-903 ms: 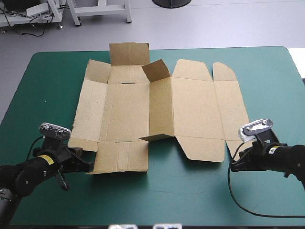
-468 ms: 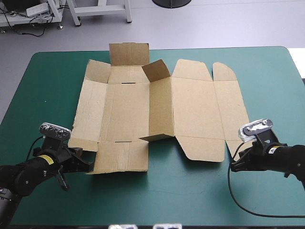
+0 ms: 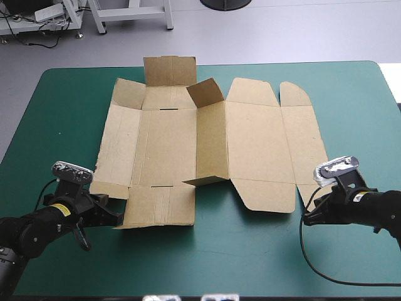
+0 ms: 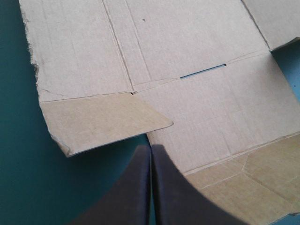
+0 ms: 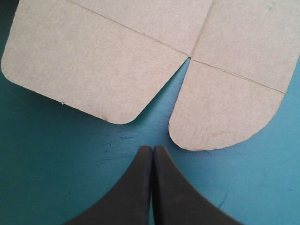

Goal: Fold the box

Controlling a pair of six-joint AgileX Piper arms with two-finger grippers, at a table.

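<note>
The brown box (image 3: 207,147) lies as a mostly flat cut sheet in the middle of the teal-green table, with a centre wall and two far flaps raised. My left gripper (image 3: 116,219) rests at the sheet's near left corner, fingers shut. In the left wrist view its tips (image 4: 151,147) sit at the notch between a small corner flap (image 4: 105,124) and the near panel (image 4: 220,122). My right gripper (image 3: 308,217) hovers above the table by the near right corner, shut. Its tips (image 5: 152,149) lie just short of two rounded flaps (image 5: 93,70) (image 5: 220,117), holding nothing.
Bare teal-green cover (image 3: 238,257) stretches along the near side between the two arms. More bare cover (image 3: 69,106) lies left of the sheet and at the far right (image 3: 357,106).
</note>
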